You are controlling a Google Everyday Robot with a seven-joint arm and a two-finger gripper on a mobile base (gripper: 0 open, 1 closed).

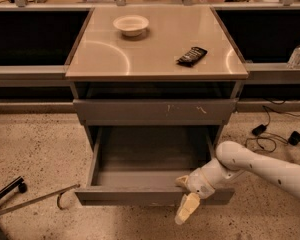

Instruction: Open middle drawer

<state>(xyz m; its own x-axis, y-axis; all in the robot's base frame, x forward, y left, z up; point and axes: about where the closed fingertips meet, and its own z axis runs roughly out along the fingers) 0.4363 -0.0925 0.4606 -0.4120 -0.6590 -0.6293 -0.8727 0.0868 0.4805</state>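
Note:
The middle drawer (pixel 140 195) is a wide, shallow grey metal drawer, pulled well out of the cabinet with its grey inside showing and empty. My gripper (pixel 186 196) is at the drawer's front edge, right of centre. One cream finger (pixel 187 208) hangs down in front of the drawer front and the other sits at the top edge, just inside. The white arm (pixel 260 166) reaches in from the right. The upper drawer front (pixel 155 111) with white scratch marks is closed above. The lowest drawer is hidden behind the open one.
A white bowl (pixel 131 24) and a black object (pixel 192 56) lie on the cabinet top. A plastic bottle (pixel 296 52) stands on the right shelf. Cables (pixel 270 129) lie on the floor at right. A dark bar and a metal rod (pixel 25 201) lie at lower left.

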